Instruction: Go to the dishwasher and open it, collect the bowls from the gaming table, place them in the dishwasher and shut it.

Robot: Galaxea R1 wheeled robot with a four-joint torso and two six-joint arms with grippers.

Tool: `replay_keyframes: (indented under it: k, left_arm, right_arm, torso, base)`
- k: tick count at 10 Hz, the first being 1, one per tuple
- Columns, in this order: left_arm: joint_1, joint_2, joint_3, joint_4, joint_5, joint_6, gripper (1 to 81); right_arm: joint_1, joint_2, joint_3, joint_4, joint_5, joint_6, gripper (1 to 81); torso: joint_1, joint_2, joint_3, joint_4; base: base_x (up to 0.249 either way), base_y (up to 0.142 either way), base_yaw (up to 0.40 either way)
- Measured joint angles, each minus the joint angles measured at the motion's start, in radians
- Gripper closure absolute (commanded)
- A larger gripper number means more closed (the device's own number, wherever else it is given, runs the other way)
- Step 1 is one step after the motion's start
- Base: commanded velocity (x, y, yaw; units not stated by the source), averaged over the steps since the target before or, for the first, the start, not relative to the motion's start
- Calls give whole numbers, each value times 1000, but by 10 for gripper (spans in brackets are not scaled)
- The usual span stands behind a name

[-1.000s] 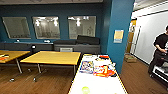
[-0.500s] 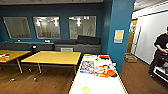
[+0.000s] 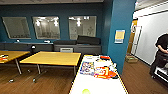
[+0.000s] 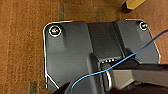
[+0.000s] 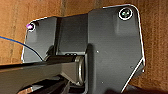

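Facing a blue-walled room, the head view has a white table ahead, strewn with colourful packets, and a yellow table to its left. A person stands at right. Gripper openings cannot be told; both wrist views look down on brown wood floor.

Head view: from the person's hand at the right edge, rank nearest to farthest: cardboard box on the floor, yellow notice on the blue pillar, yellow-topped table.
From the person's hand, which is blurry:
1. Brown cardboard box, on the wooden floor at right.
2. Yellow paper notice, on the blue pillar.
3. Yellow-topped table, left of centre.
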Motion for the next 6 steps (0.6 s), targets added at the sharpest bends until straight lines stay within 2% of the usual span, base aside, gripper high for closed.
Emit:
replay_keyframes:
  k: [2,6]
  left_arm:
    - [-10,0,0,0,-7,0,10]
    - [-4,0,0,0,-3,-2,10]
  right_arm:
    - [12,0,0,1,7,0,10]
    - [2,-7,2,3,9,1,10]
  torso:
    - [0,0,0,0]
    - [1,0,0,0]
  base:
    - [128,0,0]
    - [0,0,0]
